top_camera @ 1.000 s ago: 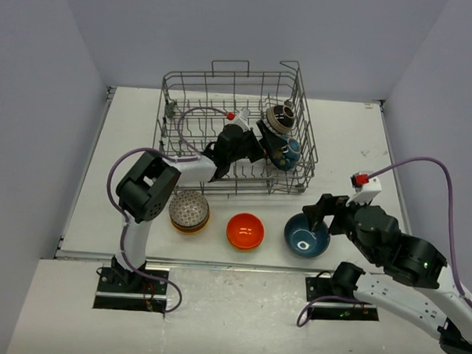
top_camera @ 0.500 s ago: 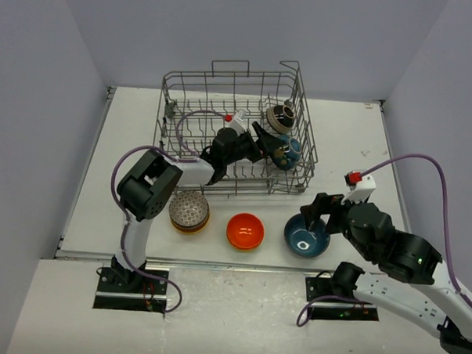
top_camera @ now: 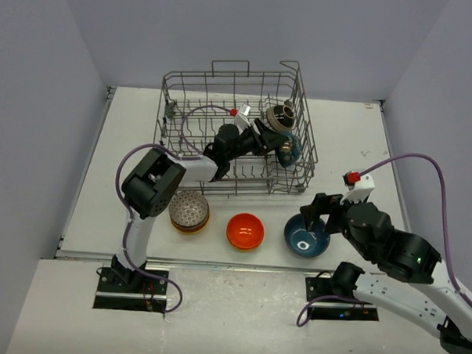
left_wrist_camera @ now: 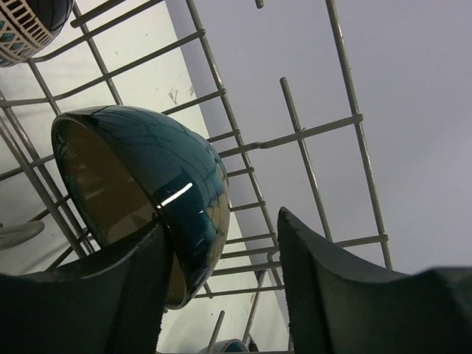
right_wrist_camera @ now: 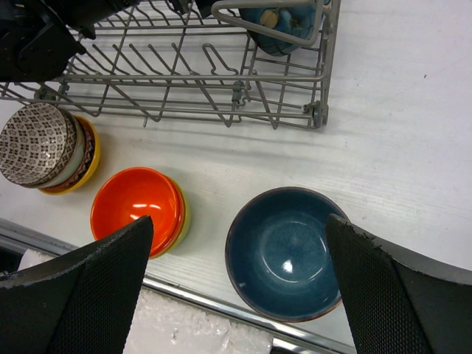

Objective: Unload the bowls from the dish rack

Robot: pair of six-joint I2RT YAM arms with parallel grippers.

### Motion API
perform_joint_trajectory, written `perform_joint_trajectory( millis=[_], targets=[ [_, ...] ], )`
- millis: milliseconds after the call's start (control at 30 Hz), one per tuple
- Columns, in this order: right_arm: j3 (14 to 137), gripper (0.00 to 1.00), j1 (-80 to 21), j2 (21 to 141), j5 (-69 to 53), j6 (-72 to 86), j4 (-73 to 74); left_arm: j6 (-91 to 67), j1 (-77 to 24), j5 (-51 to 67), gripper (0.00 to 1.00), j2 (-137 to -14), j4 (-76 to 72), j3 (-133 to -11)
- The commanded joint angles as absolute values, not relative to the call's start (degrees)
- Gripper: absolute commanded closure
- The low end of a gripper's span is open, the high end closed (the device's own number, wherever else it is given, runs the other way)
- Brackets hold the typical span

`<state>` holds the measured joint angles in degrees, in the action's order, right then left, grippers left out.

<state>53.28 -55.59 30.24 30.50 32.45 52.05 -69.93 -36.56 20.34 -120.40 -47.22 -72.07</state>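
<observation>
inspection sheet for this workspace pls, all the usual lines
surface: white table
job's things: rack holds teal bowl and black-and-cream bowl; on the table, patterned bowl topping a stack, orange bowl, blue bowl
clutter: nothing seen
end effectors: left end effector astride the teal bowl's rim, not clamped; right end effector open above the blue bowl
cables: left cable loops over the rack; right cable arcs above its arm
surroundings: plain grey walls
</observation>
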Motion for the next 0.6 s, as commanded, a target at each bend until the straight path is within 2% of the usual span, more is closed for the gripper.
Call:
perform_joint_trajectory(
  millis=[0,167,233,267,333,367,433,533,567],
  targets=[
    [55.4,0.01,-55.9,30.9,31.0,31.6,51.6,-70.4,-37.2,22.5,0.45,-123.2,-51.7,-74.5],
    [55.5,0.01,-55.9,31.0,30.9,31.4,51.6,-71.0,-37.4,23.1,0.62,-124.9,-52.1,-75.4],
    [55.5,0.01,-55.8,31.0,30.9,31.4,51.6,-71.0,-37.4,23.2,0.65,-125.1,-52.2,-75.8],
    [55.5,0.01,-55.9,31.1,30.9,31.3,51.5,-71.2,-37.5,23.2,0.7,-125.3,-52.3,-75.9],
    [55.6,0.01,-55.9,31.1,30.9,31.3,51.6,-71.7,-37.4,23.7,0.72,-126.1,-52.6,-76.4],
    [55.6,0.01,-55.9,31.2,30.8,31.2,51.5,-72.8,-37.4,24.3,0.79,-126.6,-53.9,-76.6],
    [55.5,0.01,-55.9,31.2,30.8,31.1,51.3,-73.5,-37.4,25.2,0.83,-127.7,-54.2,-77.6],
    [55.5,0.01,-55.9,31.0,30.5,31.0,51.3,-73.6,-37.5,25.5,0.98,-128.1,-54.1,-78.0],
    [55.5,0.01,-55.9,31.0,30.5,31.0,51.2,-73.4,-37.5,25.5,0.99,-128.1,-54.0,-78.0]
  ],
)
